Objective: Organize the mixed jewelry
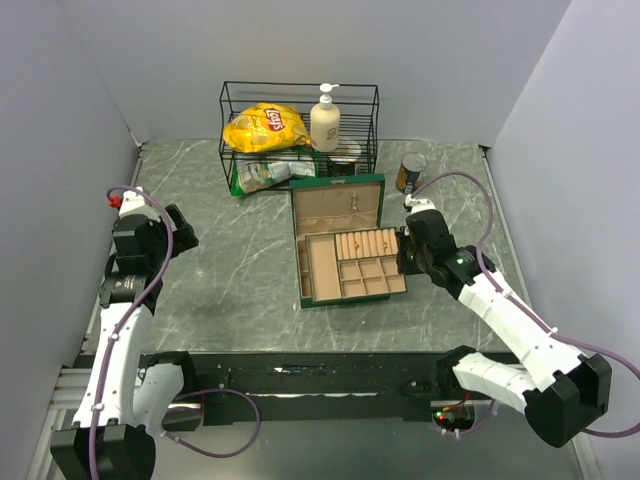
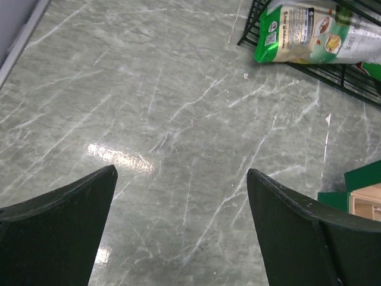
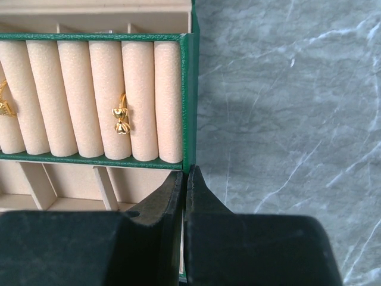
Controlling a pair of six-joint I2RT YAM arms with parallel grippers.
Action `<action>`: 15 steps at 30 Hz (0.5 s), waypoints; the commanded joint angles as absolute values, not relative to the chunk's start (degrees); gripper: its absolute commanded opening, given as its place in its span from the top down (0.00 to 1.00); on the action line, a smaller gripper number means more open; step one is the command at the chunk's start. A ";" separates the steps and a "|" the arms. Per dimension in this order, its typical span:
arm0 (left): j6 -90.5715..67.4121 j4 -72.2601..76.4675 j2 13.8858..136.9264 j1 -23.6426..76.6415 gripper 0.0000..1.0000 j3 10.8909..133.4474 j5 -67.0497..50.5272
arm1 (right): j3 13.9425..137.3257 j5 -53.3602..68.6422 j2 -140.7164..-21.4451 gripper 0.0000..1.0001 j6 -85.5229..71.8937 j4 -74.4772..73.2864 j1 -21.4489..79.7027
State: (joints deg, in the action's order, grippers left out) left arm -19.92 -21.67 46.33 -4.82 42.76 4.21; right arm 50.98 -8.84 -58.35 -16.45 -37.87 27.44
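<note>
From above we see the green box (image 1: 355,298) open in the middle of the worktop (image 1: 230,270), its lid tipped back. Any jewelry in it is too small to make out there. The right wrist view supplies it: a small gold piece (image 3: 121,120) with a bow-like shape sits tucked between two of the tan rolls (image 3: 74,95), near the box's right wall. A second gold piece (image 3: 5,107) shows at the left edge of the same row, cut off by the frame. That view also shows the right jaws clenched, tips pressed together with nothing seen between them, right over the box's green right wall and in front of the rolls.

The left wrist view shows the left jaws released and wide above bare worktop, with a green packet (image 2: 309,33) poking from the rack at upper right. From above, the left arm (image 1: 130,300) stands well apart from the box, at the left.

The worktop is glossy grey-green marble pattern with white veins. At its back a black wire rack (image 1: 298,85) holds a yellow chip bag (image 1: 265,127) and a pump bottle (image 1: 325,120). A can (image 1: 410,170) stands just to the right of the rack. Plain pale walls (image 1: 400,50) close in three sides.
</note>
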 commanded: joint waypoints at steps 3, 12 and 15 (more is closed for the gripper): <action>-18.72 -19.16 46.23 -5.01 0.04 43.68 1.41 | 53.44 -4.66 -60.55 1.00 -14.24 -37.00 25.75; -18.63 -19.25 46.41 -5.01 0.04 43.51 1.58 | 53.35 -2.20 -64.77 1.00 -13.71 -34.90 23.99; -18.63 -19.34 46.76 -5.10 0.04 43.59 1.58 | 53.52 -2.02 -66.61 1.00 -13.45 -34.37 23.82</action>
